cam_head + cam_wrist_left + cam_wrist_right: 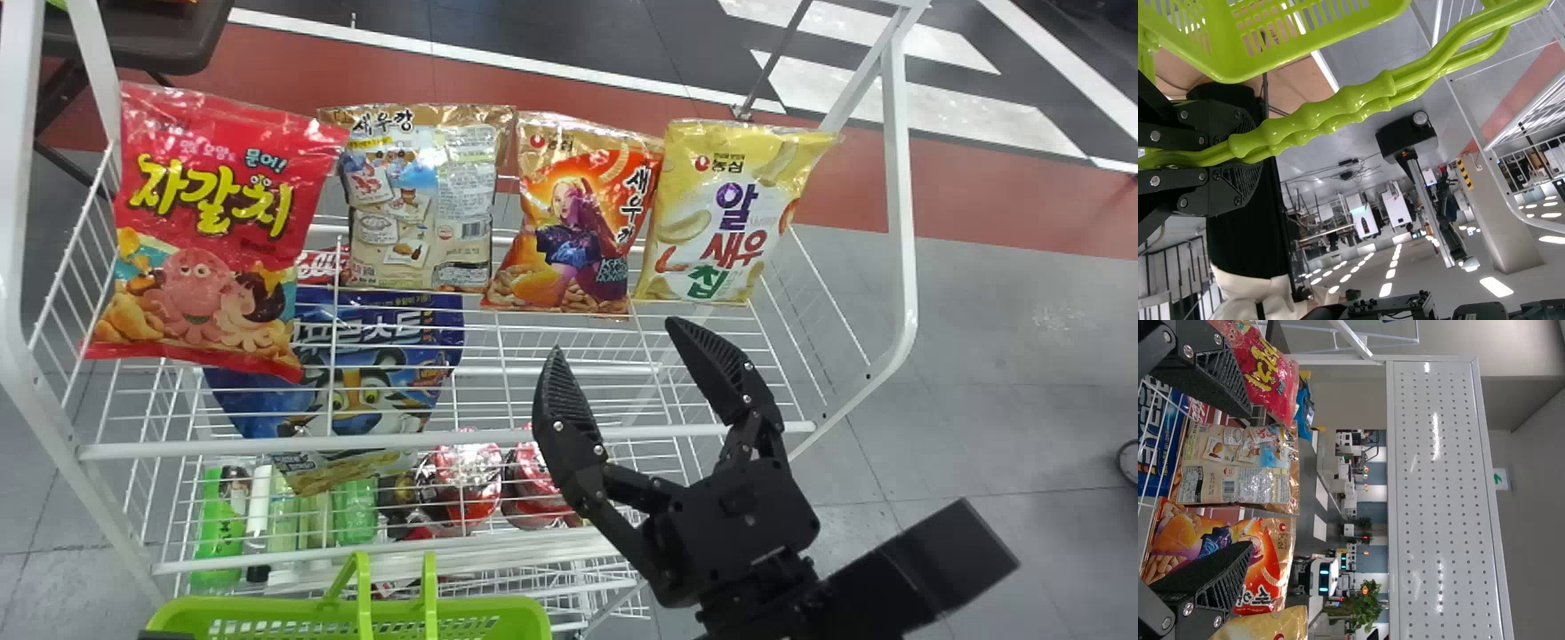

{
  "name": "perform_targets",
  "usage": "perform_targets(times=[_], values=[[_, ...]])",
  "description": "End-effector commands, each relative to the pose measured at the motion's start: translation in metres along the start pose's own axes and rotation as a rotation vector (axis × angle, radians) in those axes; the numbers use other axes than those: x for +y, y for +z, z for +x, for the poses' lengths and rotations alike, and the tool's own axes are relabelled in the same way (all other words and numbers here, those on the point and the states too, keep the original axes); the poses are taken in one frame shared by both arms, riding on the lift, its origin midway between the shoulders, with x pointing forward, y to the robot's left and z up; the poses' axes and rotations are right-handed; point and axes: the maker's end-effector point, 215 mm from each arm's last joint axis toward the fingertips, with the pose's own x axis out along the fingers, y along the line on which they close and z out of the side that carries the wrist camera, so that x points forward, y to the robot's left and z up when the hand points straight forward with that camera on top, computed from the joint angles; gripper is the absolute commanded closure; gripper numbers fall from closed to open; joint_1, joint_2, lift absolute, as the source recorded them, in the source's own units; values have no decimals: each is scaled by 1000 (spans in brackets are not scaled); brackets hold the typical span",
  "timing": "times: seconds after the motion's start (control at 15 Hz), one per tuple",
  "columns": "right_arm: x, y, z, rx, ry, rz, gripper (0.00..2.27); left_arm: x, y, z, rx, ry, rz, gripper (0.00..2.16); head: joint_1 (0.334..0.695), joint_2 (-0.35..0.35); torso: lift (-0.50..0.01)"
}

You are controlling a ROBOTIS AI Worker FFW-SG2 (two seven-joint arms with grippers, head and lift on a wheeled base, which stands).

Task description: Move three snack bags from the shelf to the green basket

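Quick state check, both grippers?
Left gripper: jaws shut on the green basket's handles.
Right gripper: jaws open, empty, in front of the shelf's snack bags.

Front rail [480, 438]: we had open room above it.
Orange bag [569, 222], yellow bag [738, 213]: we saw hardly any gap between.
Green basket [511, 607]: raised handles [364, 591] obstructed us.

Ok so four snack bags [209, 258] are side by side on the shelf [480, 438], bottles [218, 533] left of some tubs [467, 480] lower down, basket [516, 606] out front, toward the left.
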Motion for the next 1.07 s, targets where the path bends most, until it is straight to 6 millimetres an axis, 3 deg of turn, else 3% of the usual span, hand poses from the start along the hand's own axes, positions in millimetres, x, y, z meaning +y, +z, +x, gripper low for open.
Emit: perform_targets(times=[0.0,0.8,1.0], values=[[0,-5,0,9,0,1,140,-1,0,0,-1,-1,1,1818,695,-350,-47],[-1,-6,3,0,-1,-2,137,-2,-1,0,-1,-2,1,1818,695,-350,-47],[7,-21,20,-4,16,13,137,-5,0,0,-2,-8,6,1818,695,-350,-47]])
